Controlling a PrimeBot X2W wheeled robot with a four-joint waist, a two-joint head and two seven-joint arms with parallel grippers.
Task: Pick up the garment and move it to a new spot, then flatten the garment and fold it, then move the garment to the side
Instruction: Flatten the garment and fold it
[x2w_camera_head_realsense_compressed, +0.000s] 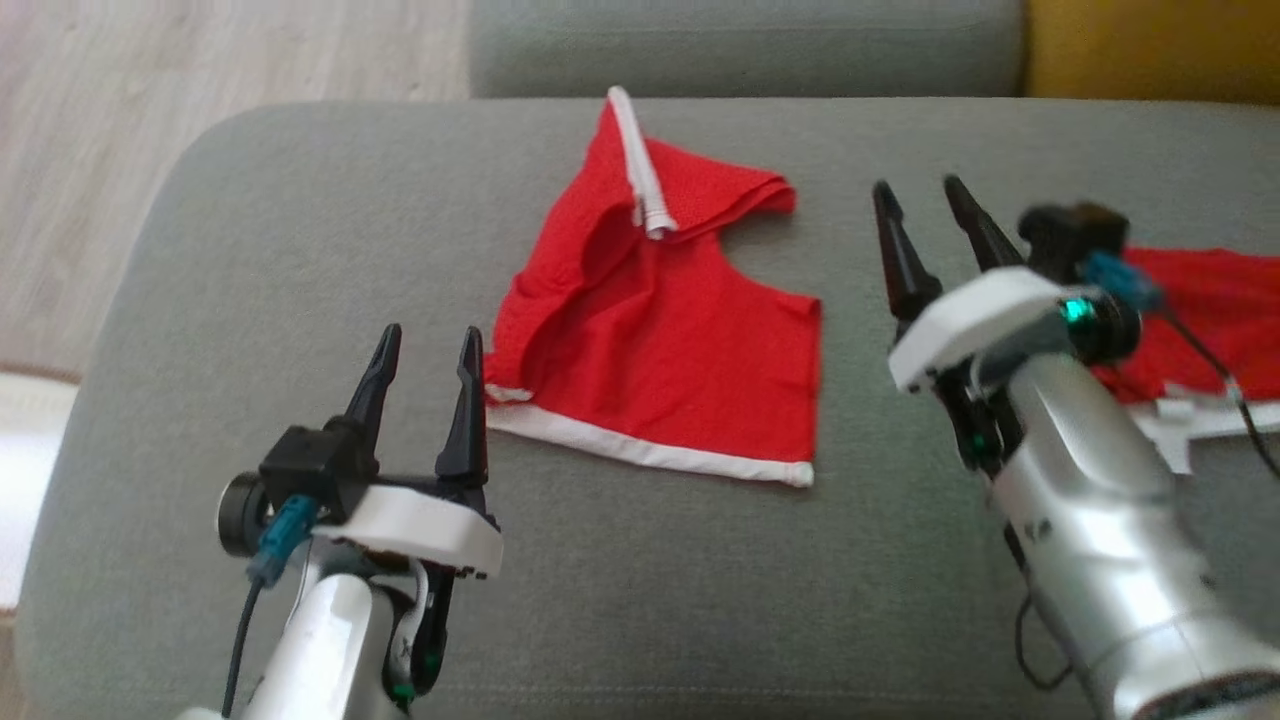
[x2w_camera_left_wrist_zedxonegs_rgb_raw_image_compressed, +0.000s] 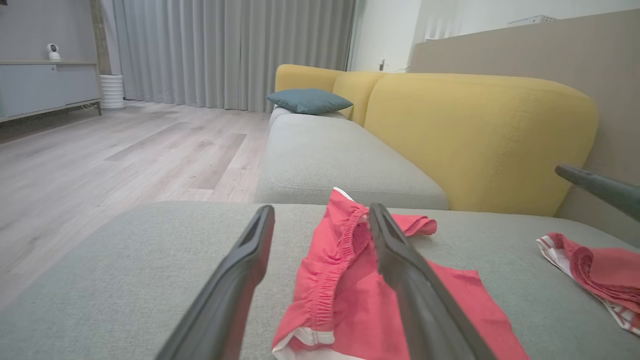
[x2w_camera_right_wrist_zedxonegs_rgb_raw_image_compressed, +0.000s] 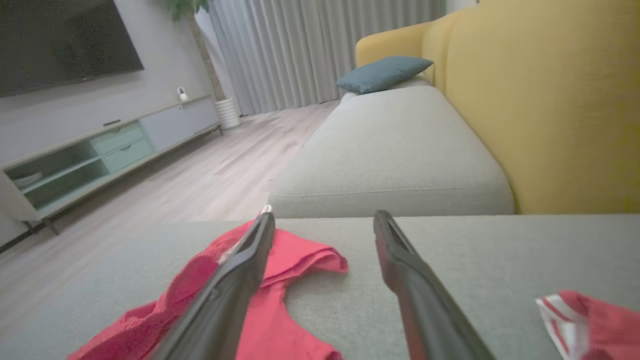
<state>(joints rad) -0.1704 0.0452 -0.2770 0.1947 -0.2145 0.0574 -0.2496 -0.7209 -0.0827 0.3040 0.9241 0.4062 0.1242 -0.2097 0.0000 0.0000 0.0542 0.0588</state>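
A red garment (x2w_camera_head_realsense_compressed: 665, 340) with white trim lies rumpled, partly folded over itself, in the middle of the grey cushion (x2w_camera_head_realsense_compressed: 620, 600). It is seen too in the left wrist view as the garment (x2w_camera_left_wrist_zedxonegs_rgb_raw_image_compressed: 350, 295) and in the right wrist view as the garment (x2w_camera_right_wrist_zedxonegs_rgb_raw_image_compressed: 280, 310). My left gripper (x2w_camera_head_realsense_compressed: 428, 350) hovers open just left of its lower left corner, with nothing between the fingers. My right gripper (x2w_camera_head_realsense_compressed: 918, 200) stands open to the right of the garment, apart from it and empty. In their own views the left gripper (x2w_camera_left_wrist_zedxonegs_rgb_raw_image_compressed: 320, 215) and right gripper (x2w_camera_right_wrist_zedxonegs_rgb_raw_image_compressed: 325, 220) both point across the cushion.
A second red and white cloth (x2w_camera_head_realsense_compressed: 1200, 330) lies at the cushion's right, partly behind my right arm. Beyond is another grey seat (x2w_camera_left_wrist_zedxonegs_rgb_raw_image_compressed: 330, 155) with a yellow backrest (x2w_camera_left_wrist_zedxonegs_rgb_raw_image_compressed: 475, 135) and a teal pillow (x2w_camera_left_wrist_zedxonegs_rgb_raw_image_compressed: 309, 100). Wooden floor (x2w_camera_head_realsense_compressed: 200, 150) lies past the left edge.
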